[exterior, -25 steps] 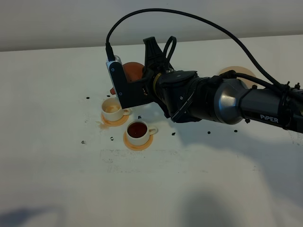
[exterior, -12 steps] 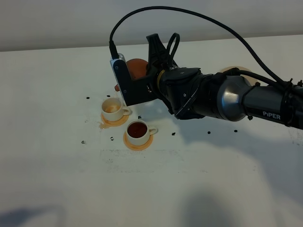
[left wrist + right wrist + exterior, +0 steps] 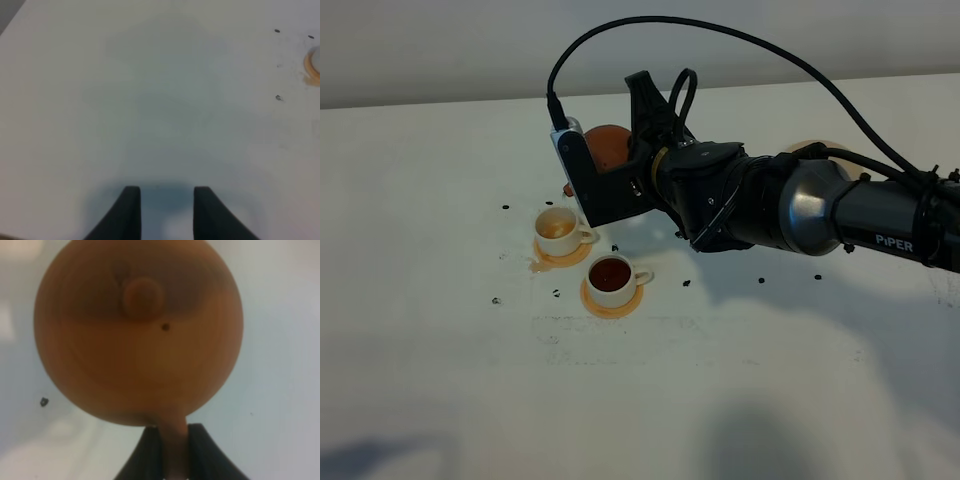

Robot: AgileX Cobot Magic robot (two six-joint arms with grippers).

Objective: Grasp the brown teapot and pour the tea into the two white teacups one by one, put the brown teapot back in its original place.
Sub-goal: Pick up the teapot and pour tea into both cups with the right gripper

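Right gripper (image 3: 172,442): clenched on the loop handle of the brown teapot (image 3: 607,146). The pot hangs clear of the table (image 3: 740,400), behind the farther teacup (image 3: 557,228), with its spout low on that cup's side. The nearer teacup (image 3: 611,275) stands just beside, holding dark tea (image 3: 610,272); both cups sit on orange coasters (image 3: 612,306). The beige disc (image 3: 817,148) lies well apart to the right, half hidden by the arm.

Wide bare tabletop in front and to the left, with dark specks (image 3: 496,300) scattered. The table's back edge runs close behind the pot.

Teapot: round, reddish-brown, knobbed lid with a pinhole.

Left gripper (image 3: 166,200): released, empty, over bare table.
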